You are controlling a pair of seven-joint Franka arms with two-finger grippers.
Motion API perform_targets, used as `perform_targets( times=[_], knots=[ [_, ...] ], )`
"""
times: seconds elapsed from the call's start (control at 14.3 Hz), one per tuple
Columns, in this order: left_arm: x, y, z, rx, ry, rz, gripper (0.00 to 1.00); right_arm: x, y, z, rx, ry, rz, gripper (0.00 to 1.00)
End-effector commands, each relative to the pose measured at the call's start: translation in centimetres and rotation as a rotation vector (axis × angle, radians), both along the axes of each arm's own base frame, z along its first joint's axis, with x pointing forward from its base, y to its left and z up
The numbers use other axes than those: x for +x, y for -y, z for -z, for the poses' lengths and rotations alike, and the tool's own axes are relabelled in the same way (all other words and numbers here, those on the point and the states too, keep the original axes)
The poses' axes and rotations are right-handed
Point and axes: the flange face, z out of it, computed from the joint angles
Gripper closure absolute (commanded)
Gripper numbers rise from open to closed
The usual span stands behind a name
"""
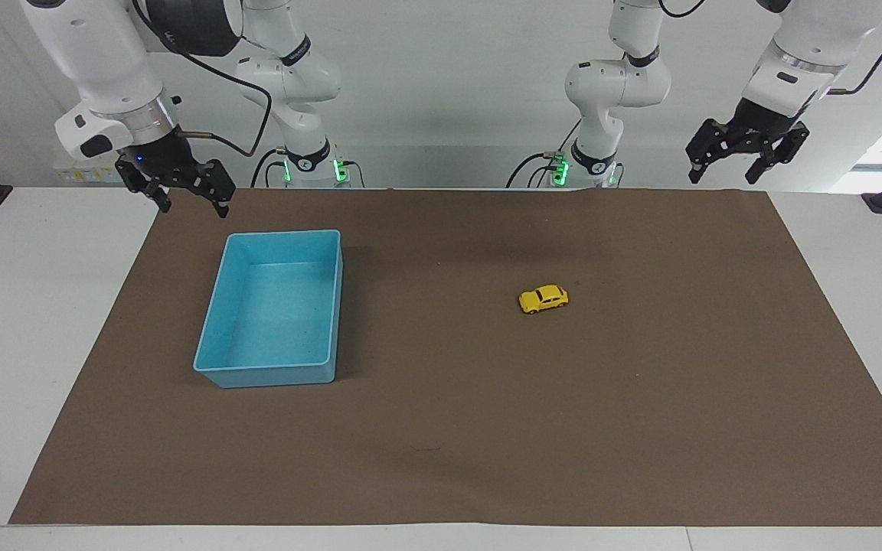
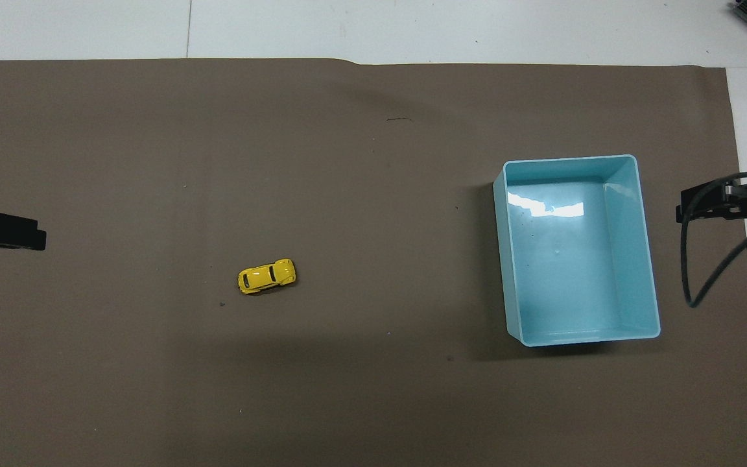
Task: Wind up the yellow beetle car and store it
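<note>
While the yellow beetle car (image 1: 543, 298) sits apart, blue bin (image 1: 272, 310) stands empty.

Left gripper (image 2: 4, 230): overhead view's edge cuts off all but its tip. Right gripper (image 2: 723, 198): likewise cut off. Car (image 1: 543, 298): wind-up mechanism too small to discern.

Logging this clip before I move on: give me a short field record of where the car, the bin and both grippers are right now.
car: yellow beetle car on its wheels on the brown mat, toward the left arm's end
bin: blue bin, empty, toward the right arm's end
left gripper: open, raised over the left end of the mat, holding nothing
right gripper: open, raised beside the bin's nearer corner, holding nothing
task stage: car untouched
</note>
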Motion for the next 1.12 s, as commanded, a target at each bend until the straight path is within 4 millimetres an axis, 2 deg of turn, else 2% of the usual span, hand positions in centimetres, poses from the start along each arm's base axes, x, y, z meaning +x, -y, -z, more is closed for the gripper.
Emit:
perform_targets(
  times=[0.0,1.05],
  knots=[
    [-0.45,-0.67,-0.47,0.009,-0.001,0.000,0.00,-0.40,0.08,-0.19,0.005,0.015,-0.017,0.00],
    [-0.31,-0.74,-0.44,0.009,0.008,0.000,0.00,-0.40,0.08,-0.19,0.005,0.015,-0.016,0.00]
  ],
)
